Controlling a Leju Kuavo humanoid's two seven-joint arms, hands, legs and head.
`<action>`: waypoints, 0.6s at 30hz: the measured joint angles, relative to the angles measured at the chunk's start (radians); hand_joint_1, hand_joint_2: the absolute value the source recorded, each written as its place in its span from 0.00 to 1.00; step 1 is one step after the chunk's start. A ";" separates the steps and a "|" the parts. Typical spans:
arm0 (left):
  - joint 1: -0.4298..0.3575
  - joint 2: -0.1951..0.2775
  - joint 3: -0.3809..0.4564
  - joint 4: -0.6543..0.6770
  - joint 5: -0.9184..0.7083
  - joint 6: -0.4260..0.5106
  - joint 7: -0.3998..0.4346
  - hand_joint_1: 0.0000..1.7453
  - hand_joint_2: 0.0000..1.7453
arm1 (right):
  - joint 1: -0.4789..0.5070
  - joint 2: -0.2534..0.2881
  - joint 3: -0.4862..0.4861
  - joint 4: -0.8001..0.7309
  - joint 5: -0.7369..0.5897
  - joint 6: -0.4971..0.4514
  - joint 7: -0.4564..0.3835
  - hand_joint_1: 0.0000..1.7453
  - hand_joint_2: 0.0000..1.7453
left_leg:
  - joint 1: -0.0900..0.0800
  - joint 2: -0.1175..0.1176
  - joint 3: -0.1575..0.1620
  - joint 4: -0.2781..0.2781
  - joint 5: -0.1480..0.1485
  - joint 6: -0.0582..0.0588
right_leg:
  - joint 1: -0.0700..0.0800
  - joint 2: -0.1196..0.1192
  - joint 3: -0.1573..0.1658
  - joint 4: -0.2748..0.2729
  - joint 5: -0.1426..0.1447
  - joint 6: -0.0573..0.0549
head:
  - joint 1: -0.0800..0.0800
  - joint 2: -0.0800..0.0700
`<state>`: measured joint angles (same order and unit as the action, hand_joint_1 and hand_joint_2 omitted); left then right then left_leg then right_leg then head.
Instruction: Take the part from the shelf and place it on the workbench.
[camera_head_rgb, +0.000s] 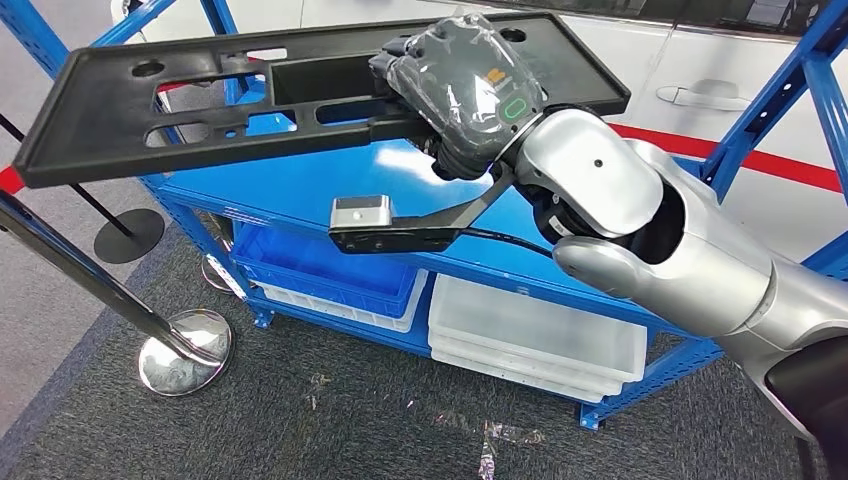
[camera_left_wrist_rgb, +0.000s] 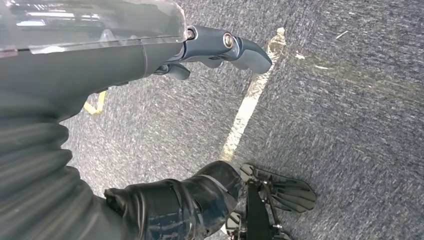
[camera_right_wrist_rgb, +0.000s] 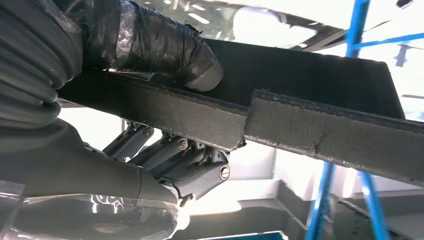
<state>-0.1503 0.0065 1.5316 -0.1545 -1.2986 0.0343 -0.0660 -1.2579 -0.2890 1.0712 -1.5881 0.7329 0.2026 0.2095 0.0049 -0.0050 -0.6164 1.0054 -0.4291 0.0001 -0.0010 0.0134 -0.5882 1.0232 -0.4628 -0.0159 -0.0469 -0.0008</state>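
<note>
Black part (camera_head_rgb: 200, 110) in right hand (camera_head_rgb: 465, 95), fingers (camera_right_wrist_rgb: 170, 155) over the top.

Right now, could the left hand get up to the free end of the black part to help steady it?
Probably not without a big lift: the left hand hangs open over the carpet, while the right hand alone grips the black part above the blue shelf.

Blue shelf (camera_head_rgb: 300, 205), centre of frame. Lower tier holds a blue bin (camera_head_rgb: 330, 272) at left and white bins (camera_head_rgb: 535, 330) at right. Shelf stands on grey carpet (camera_head_rgb: 300, 420).
</note>
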 joint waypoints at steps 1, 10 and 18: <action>0.000 0.000 0.000 0.000 0.000 0.000 0.000 0.00 1.00 | -0.001 0.000 0.001 -0.004 -0.006 0.000 -0.002 1.00 1.00 | 0.000 0.000 0.000 0.000 0.000 0.000 | 0.000 0.000 0.000 0.000 0.000 0.000 | 0.000 0.000; 0.000 0.000 0.000 0.000 -0.006 0.002 0.002 0.00 1.00 | -0.005 -0.012 0.008 -0.017 -0.010 -0.007 -0.002 1.00 1.00 | 0.000 0.000 0.000 0.000 0.000 0.000 | 0.000 0.000 0.000 0.000 0.000 0.000 | 0.000 0.000; 0.000 0.001 0.000 0.000 -0.012 0.002 0.003 0.00 1.00 | -0.003 -0.024 0.008 -0.022 -0.020 -0.024 -0.001 1.00 1.00 | 0.000 0.000 0.000 0.000 0.000 0.000 | 0.000 0.000 0.000 0.000 0.000 0.000 | 0.000 0.000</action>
<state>-0.1501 0.0072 1.5316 -0.1547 -1.3103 0.0360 -0.0633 -1.2606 -0.3125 1.0792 -1.6098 0.7130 0.1790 0.2081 0.0049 -0.0049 -0.6163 1.0054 -0.4291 0.0001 -0.0010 0.0135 -0.5882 1.0231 -0.4628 -0.0159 -0.0469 -0.0008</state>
